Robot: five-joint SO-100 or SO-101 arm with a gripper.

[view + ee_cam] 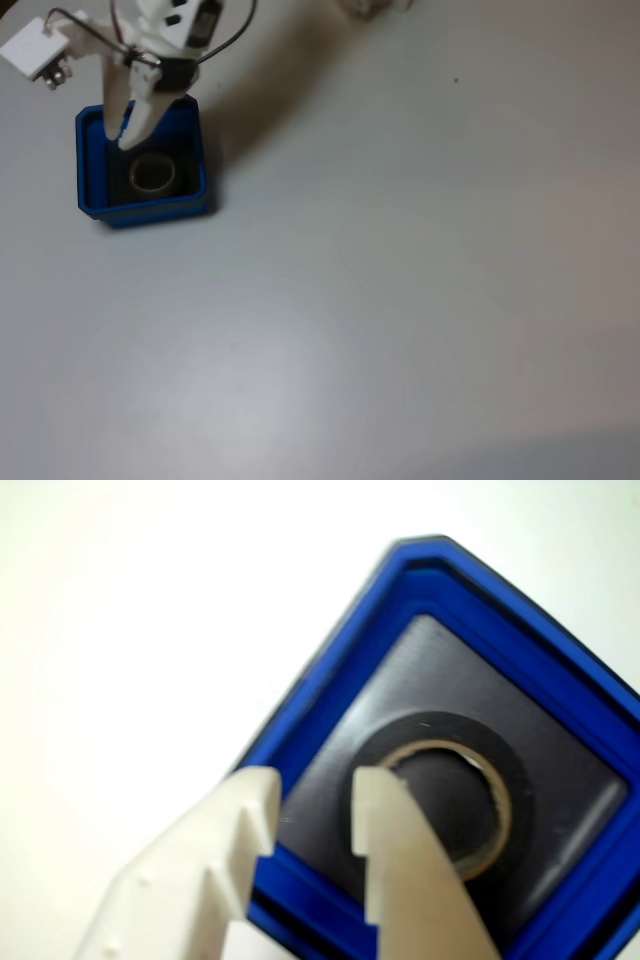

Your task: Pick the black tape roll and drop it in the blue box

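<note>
Over at the upper left of the fixed view, you have the blue box [142, 208] sitting on the pale grey table [420, 280], and the black tape roll [152, 173] lies flat on its dark floor, roughly in the middle, with its pale inner core showing as a light ring. Your gripper [128, 135] hangs over the far left part of the box, its white fingers [118, 100] pointing down toward the floor and ending just beside the roll's far left edge; from this view you cannot tell whether the tips touch the roll or stand above it. Look at the wrist view and you see the two white fingers [395, 855] coming in from the lower edge, spread apart with a clear gap between them and nothing held in that gap. There the gripper [312, 815] sits over the box's near left wall [300, 730], the left finger over the blue rim and the right finger crossing in front of the left side of the tape roll [510, 770], hiding part of its ring. The roll itself lies to the right of the gap, flat on the floor and apart from all four walls of the box. A white servo block [35, 50] on the arm shows at the top left corner of the fixed view.
</note>
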